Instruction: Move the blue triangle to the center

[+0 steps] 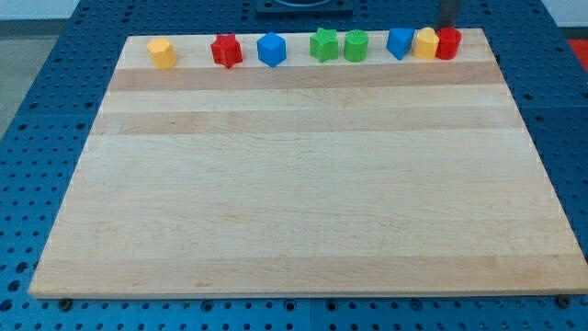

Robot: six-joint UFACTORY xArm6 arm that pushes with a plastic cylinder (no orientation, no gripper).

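The blue triangle lies near the board's top edge, right of the middle, touching a yellow block on its right. A red block sits against that yellow block. My dark rod comes down at the view's top right, and my tip is just behind the red block, at the board's top edge. It is about one block's width to the right of the blue triangle.
Along the same top row, from the left, are a yellow block, a red star-like block, a blue block, a green star-like block and a green block. The wooden board lies on a blue perforated table.
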